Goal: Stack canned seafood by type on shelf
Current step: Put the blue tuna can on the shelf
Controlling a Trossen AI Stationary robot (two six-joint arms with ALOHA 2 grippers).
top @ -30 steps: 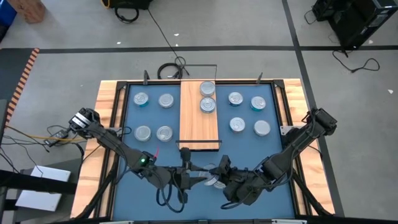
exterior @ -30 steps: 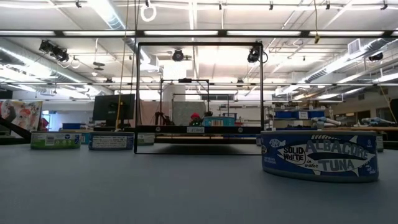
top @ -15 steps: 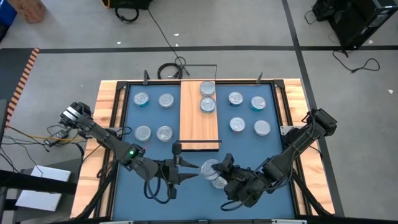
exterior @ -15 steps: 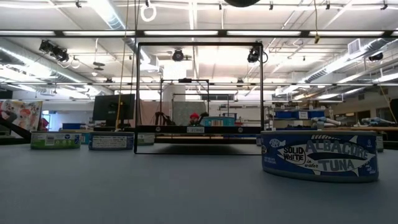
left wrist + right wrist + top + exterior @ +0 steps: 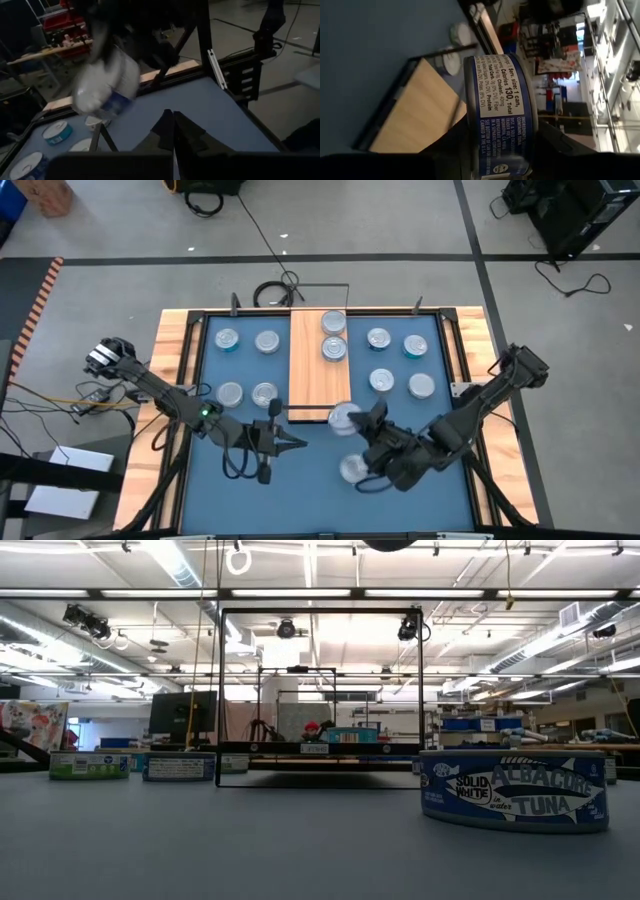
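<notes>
Right tool [image 5: 362, 423] clamped on tuna tin [image 5: 501, 120]; its label part hidden by fingers. Left tool [image 5: 172, 131] together, near shelf [image 5: 320, 365].

In the low view, a blue tin [image 5: 514, 789] at about 3 o'clock on the worktop [image 5: 250, 840] reads "SOLID WHITE ALBACORE TUNA in water". In the right wrist view, the label of the tin [image 5: 501, 115] gripped in the right tool [image 5: 502, 145] reads "Calories 130", "1 can", "Total", "Protein".
</notes>
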